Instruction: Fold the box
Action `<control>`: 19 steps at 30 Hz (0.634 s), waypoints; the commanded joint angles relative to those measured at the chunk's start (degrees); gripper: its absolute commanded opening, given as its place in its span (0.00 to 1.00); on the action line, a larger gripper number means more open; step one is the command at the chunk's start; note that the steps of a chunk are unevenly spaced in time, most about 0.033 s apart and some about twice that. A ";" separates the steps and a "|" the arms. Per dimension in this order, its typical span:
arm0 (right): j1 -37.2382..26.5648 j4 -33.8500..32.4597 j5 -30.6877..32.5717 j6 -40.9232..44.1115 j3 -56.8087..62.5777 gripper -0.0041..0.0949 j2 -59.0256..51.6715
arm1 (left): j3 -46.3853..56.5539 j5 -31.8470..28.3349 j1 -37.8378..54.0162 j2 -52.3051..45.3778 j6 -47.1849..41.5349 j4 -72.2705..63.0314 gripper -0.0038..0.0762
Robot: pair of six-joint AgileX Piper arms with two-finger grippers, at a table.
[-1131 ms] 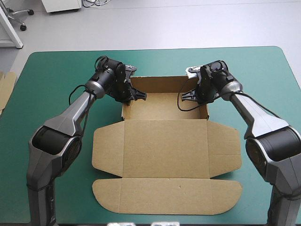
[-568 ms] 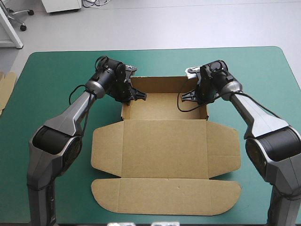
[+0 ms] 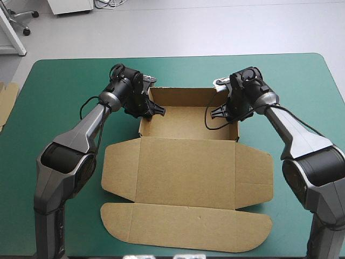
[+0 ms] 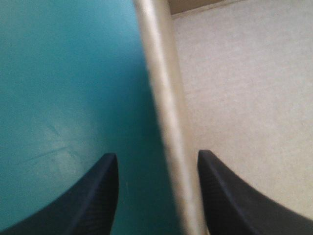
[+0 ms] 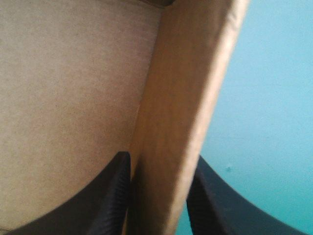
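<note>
The brown box lies mid-table: an open tray with raised walls at the far end, the lid and its front flap flat toward me. My left gripper is at the tray's left wall. In the left wrist view my left gripper straddles that wall's thin edge, fingers apart, teal-green cover showing beside one finger. My right gripper is at the tray's right wall. In the right wrist view my right gripper has its fingers apart, astride the wall.
An edge of more brown board shows at the table's left edge. Bare teal-green cover surrounds the box on both sides and beyond the tray.
The box has turned slightly: the flat lid and front flap have shifted a little to the left and toward me. Both grippers stay at the tray's side walls.
</note>
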 commanded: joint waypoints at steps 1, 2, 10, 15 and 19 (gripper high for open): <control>-0.62 -3.21 1.18 -0.65 -2.78 0.40 -4.17 | -1.83 0.62 0.35 -5.95 0.25 2.78 0.51; -0.62 -3.10 1.17 -0.65 -2.88 0.40 -4.41 | -1.83 0.26 0.35 -6.49 0.25 2.91 0.51; -0.62 -2.87 1.61 -0.65 -3.10 0.40 -6.89 | -4.02 1.17 0.35 -7.54 0.25 0.80 0.51; -0.62 -0.15 3.79 -1.43 -3.10 0.40 -7.27 | -4.02 2.18 -0.36 -7.54 0.51 0.85 0.51; -0.62 1.71 3.79 -1.73 -3.10 0.41 -8.22 | -4.02 3.90 -0.65 -8.52 1.90 0.83 0.51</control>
